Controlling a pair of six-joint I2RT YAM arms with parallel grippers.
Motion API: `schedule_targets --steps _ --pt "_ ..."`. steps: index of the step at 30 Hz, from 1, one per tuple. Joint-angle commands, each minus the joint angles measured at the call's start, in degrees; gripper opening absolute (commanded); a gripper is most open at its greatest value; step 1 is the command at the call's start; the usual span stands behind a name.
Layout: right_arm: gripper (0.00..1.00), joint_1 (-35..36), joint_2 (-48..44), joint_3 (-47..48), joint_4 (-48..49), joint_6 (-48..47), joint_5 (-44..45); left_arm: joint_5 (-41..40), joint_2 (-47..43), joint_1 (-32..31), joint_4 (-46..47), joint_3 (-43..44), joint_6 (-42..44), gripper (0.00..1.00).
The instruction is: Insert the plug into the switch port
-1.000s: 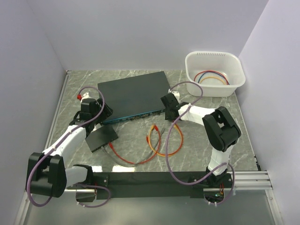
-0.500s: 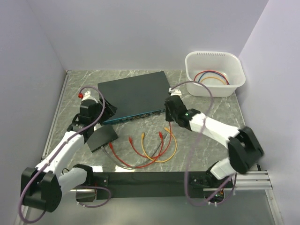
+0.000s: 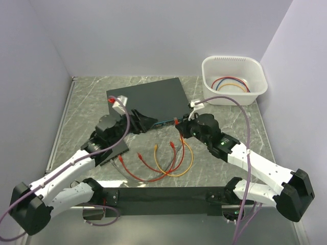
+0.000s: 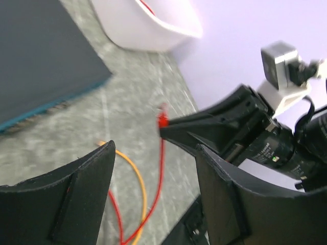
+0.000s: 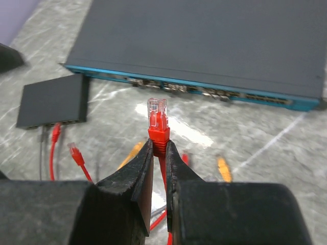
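The right gripper (image 5: pixel 159 148) is pinched shut on the red boot of the plug (image 5: pixel 158 118). The plug's clear tip points away from the claw, and its long axis is aimed almost square at the teal front just ahead. Past a strip of table (image 5: pixel 286 153) the switch (image 5: pixel 204 41) lies flat with its row of ports (image 5: pixel 204 93) facing the plug, so I'd judge it wants a short tip-first push forward, lowered to socket height. The left gripper (image 4: pixel 153 158) hangs close beside, jaws apart and empty, but the right arm is the one placed for it.
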Motion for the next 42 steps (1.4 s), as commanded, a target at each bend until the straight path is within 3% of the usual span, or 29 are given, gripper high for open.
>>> schedule_targets --steps 1,11,24,28,30,35,42 --pt "0.00 1.63 -1.56 0.17 4.95 -1.54 -2.10 -3.75 3.67 -4.73 5.44 3.75 -0.52 0.70" --pt "0.00 4.71 -0.33 0.34 5.30 -2.42 0.89 -18.26 16.24 -15.46 -0.01 13.87 0.62 0.68" --pt "0.00 5.42 -1.73 -0.71 7.06 -1.63 2.82 -21.87 20.03 -16.61 -2.21 16.42 0.27 0.61" --pt "0.00 5.24 0.02 0.86 3.20 0.38 11.07 -25.99 20.38 -16.52 -4.49 17.04 1.58 0.61" --pt "0.00 4.98 2.65 2.19 0.48 1.61 13.36 -26.88 20.73 -15.03 -4.85 17.30 2.46 0.66" --pt "0.00 4.54 8.70 2.71 -2.16 6.36 15.91 -13.80 26.25 -2.32 -2.30 19.76 3.96 0.69" --pt "0.00 -0.56 19.26 6.05 -4.28 10.32 12.58 -8.16 39.52 7.29 -1.24 31.78 11.16 0.71"
